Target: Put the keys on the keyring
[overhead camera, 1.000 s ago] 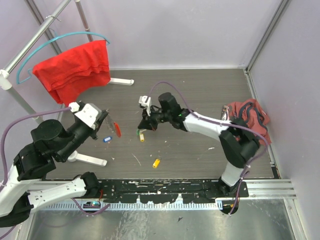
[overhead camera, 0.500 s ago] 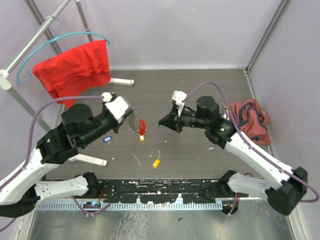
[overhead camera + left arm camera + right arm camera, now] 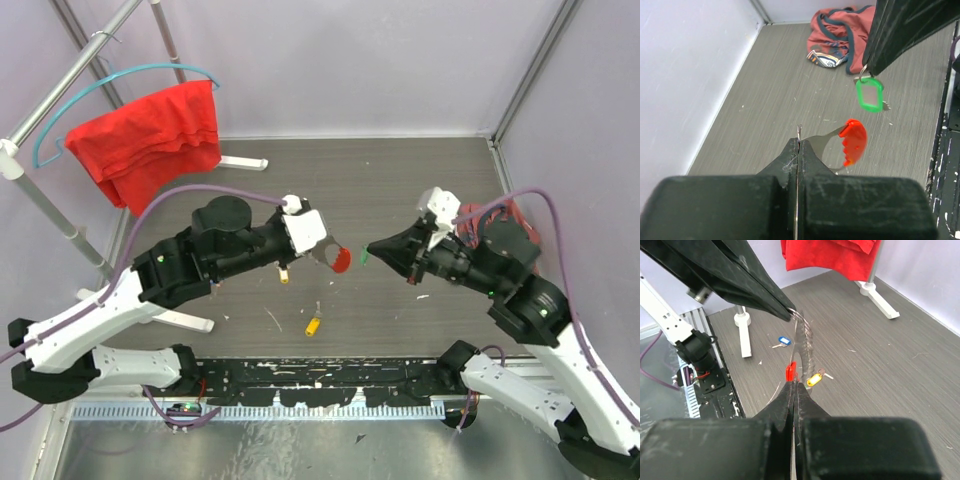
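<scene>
– Grey wood-grain table (image 3: 400, 180) first, then the cloths?

– Yes. A red cloth (image 3: 150, 135) hangs on a hanger at the far left, and a crumpled cloth (image 3: 837, 35) (reddish, with dark trim) lies by the right wall.

– And the arms?

– Both reach inward, their tips near each other above the middle of the table. The left gripper (image 3: 322, 252) is clamped on the thin metal loop of the keyring (image 3: 854, 142), whose red bar sticks out past the fingers. The right gripper (image 3: 372, 250) is pinched closed too, and the green key (image 3: 869, 93) dangles from its tip.

– Touching the keyring?

– No, just beside it, a little apart.

– The other keys?

– On the table. A yellow key (image 3: 284, 276) lies under the left arm's front, a yellow-orange key (image 3: 313, 325) lies nearer the bases, and a blue key (image 3: 783, 341) shows only in the right wrist view.
</scene>
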